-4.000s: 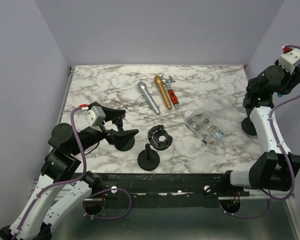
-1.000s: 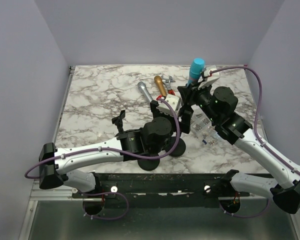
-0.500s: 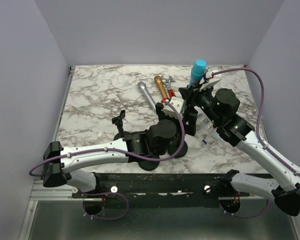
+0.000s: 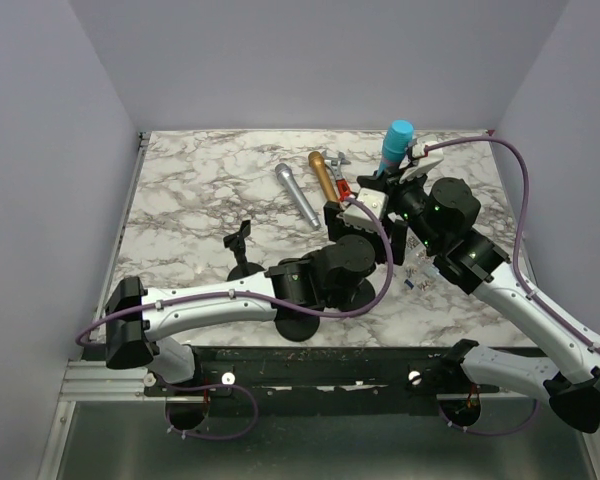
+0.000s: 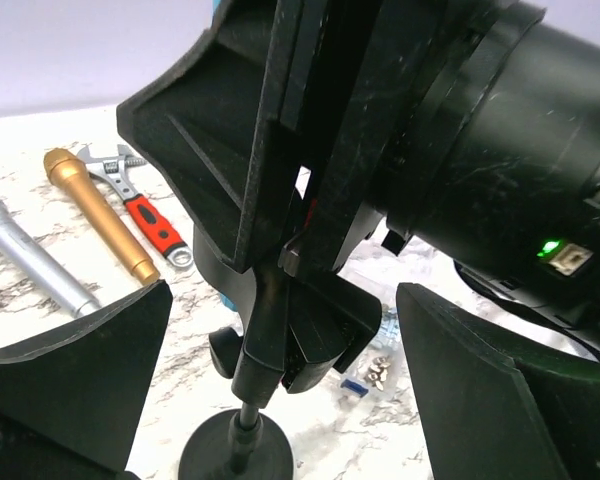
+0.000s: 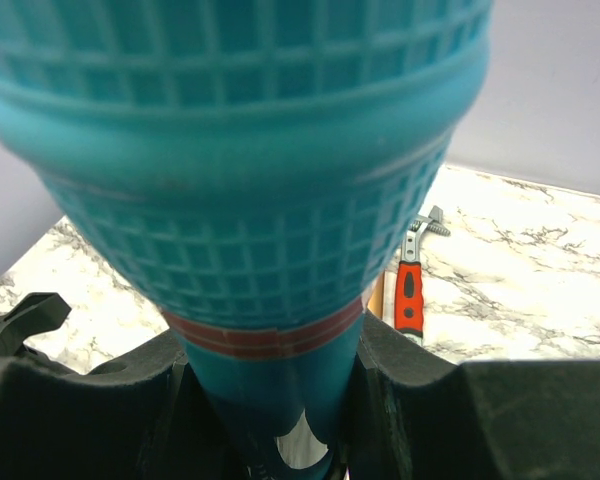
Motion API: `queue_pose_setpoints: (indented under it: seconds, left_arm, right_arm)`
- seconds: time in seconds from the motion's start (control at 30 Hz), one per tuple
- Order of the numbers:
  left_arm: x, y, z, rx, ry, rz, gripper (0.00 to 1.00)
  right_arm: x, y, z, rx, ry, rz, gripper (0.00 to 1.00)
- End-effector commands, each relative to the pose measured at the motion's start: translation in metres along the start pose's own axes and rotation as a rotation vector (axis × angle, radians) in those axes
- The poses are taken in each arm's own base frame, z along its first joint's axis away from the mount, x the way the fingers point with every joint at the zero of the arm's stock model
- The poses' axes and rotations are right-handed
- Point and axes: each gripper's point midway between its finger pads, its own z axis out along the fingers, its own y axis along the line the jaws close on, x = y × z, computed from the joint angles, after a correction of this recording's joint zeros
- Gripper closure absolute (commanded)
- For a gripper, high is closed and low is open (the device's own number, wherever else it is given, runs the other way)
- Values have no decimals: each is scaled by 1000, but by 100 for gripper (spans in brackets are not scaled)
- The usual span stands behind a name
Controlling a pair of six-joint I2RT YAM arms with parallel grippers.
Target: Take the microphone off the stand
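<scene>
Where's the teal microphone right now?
The teal microphone stands roughly upright, right of centre in the top view, clamped in the right gripper, just right of the red-handled wrench.

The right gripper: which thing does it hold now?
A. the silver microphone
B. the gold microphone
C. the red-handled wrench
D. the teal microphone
D: the right gripper is shut around the handle of the teal microphone, while the silver microphone and the gold microphone lie on the table.
</scene>
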Motion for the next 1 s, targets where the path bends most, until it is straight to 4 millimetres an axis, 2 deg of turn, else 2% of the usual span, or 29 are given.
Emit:
queue_pose_setpoints:
  seconds: [0.0,0.17,0.2,0.23,0.27,0.3,0.33,0.6,0.8,0.97]
  left_arm:
    - [4,4,5,-58,-13,17,2]
    - [6,7,10,-89,-30,50,2]
    - [6,8,10,-92,-35,56,4]
    - [7,8,11,-88,-34,67,12]
    - [9,5,10,-63,-31,77,30]
    - [9,1,9,-25,-33,86,67]
    - [11,3,6,-13,-36,83,100]
    - [25,2,-4,66,8,79,100]
    - [31,0,-10,106,22,63,100]
    - [37,-6,-13,154,35,56,100]
  right_arm:
    - [-9,8,-6,-24,-26,66,99]
    - [-9,8,-6,-25,-24,66,99]
    - [-10,8,-6,-24,-26,66,99]
    - [-10,8,-7,-25,-28,67,99]
    - [-11,8,-7,-23,-31,67,99]
    - [-12,8,-8,-24,-33,68,99]
    - [-14,7,-8,-22,-36,66,99]
    - [-38,6,-11,-10,-77,60,99]
    - [-86,5,-22,7,-165,60,99]
    - [-135,-10,-42,90,-266,61,99]
